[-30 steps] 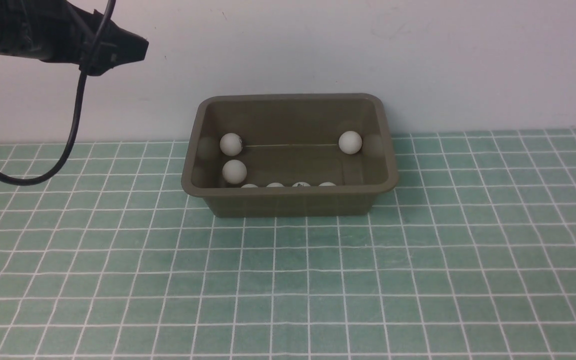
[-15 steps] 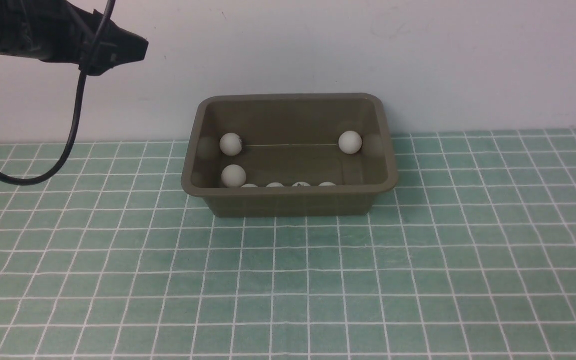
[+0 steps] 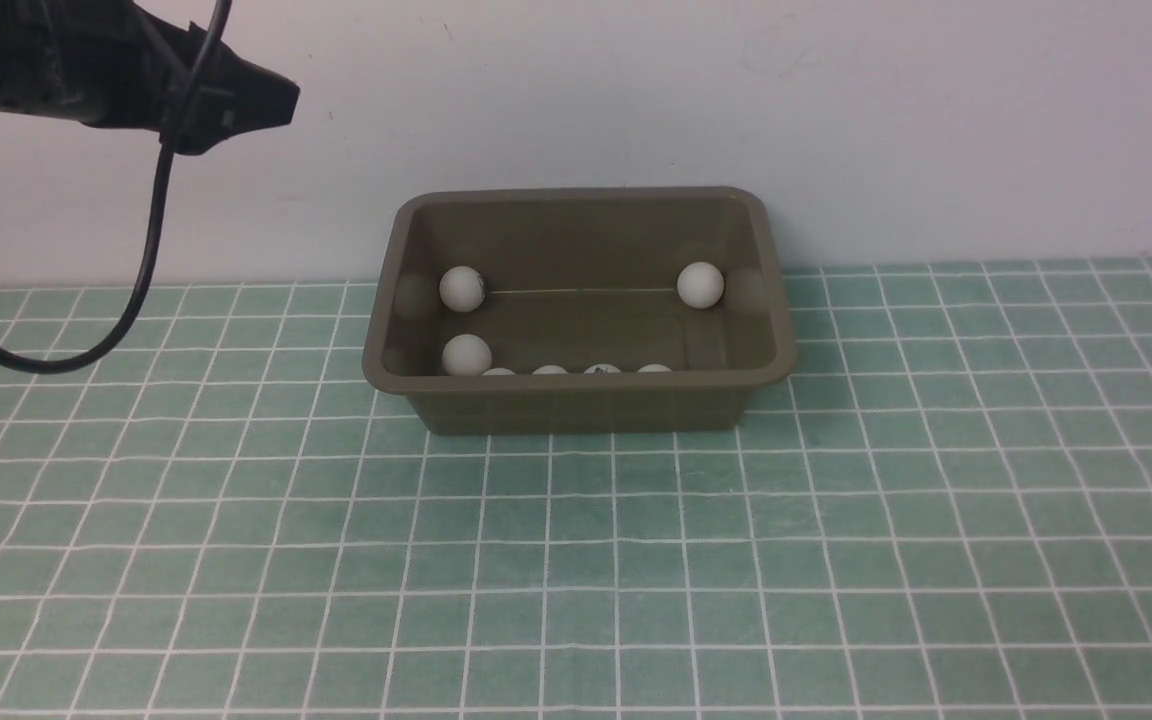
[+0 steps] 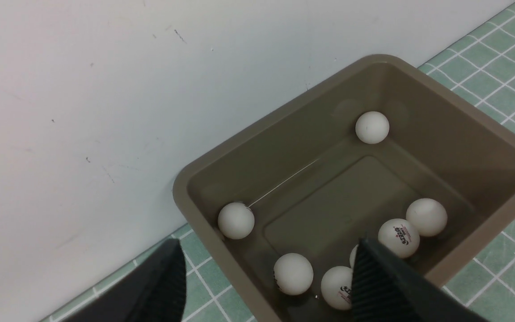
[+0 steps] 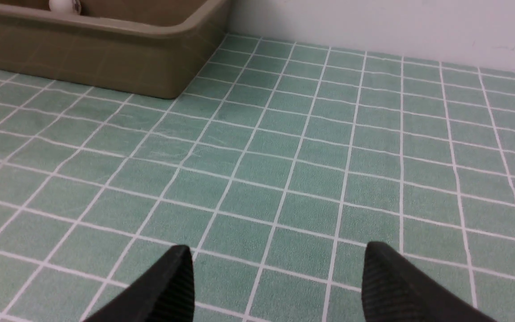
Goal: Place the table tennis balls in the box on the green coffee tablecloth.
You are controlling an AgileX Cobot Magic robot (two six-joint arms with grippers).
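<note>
White table tennis balls (image 4: 236,220) all boxed below wide, empty left gripper (image 4: 266,273); hold still, clear of box (image 4: 485,237) rim.

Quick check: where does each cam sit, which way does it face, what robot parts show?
Front: between the arms, facing the wall; box on tablecloth; left arm shows.
Left wrist: above the box, looking down at balls; open left gripper empty.
Right wrist: low over cloth; open right gripper empty.
All three share the box.

Lab-style test bench: checked tablecloth (image 3: 836,520) against bare white wall (image 3: 736,100).
</note>
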